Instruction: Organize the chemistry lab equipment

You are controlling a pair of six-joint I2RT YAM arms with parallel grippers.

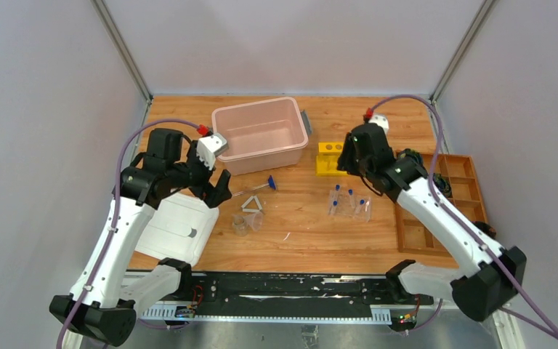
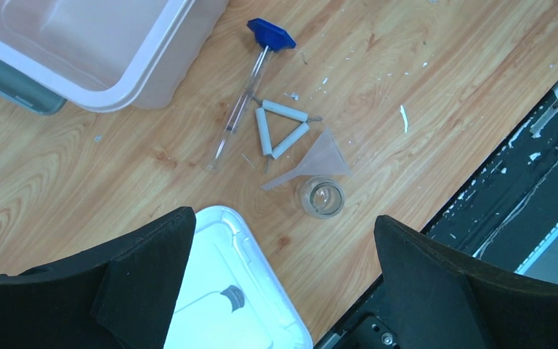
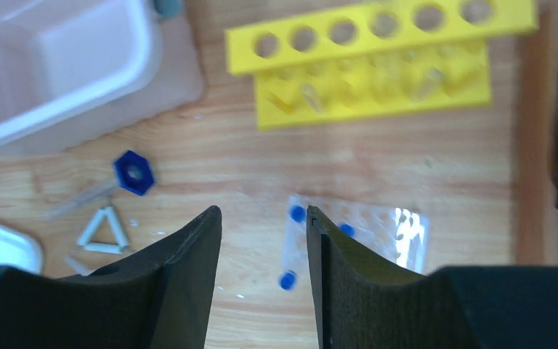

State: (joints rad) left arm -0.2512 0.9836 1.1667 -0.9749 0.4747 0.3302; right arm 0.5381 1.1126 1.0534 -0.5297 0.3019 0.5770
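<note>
Near the white lid (image 2: 241, 270), my left gripper (image 2: 283, 218) hovers wide open and empty (image 1: 218, 185). Just beyond its fingertips stands a small clear cup (image 2: 320, 196) with a clear funnel (image 2: 320, 160) lying beside it. The white triangle (image 2: 280, 131) and the thin clear blue-tipped rod (image 2: 243, 109) lie farther on. My right gripper (image 3: 261, 212) is open with nothing between its fingers, above the clear tube rack (image 3: 378, 233), which holds blue-capped tubes (image 3: 297, 213). From above, that rack (image 1: 349, 203) sits in front of the right gripper (image 1: 346, 161).
A pink bin (image 1: 260, 134) stands at the back centre, and a yellow tube rack (image 1: 330, 158) sits to its right. A wooden compartment tray (image 1: 443, 203) lies along the right edge. The black rail (image 1: 283, 291) runs along the near edge.
</note>
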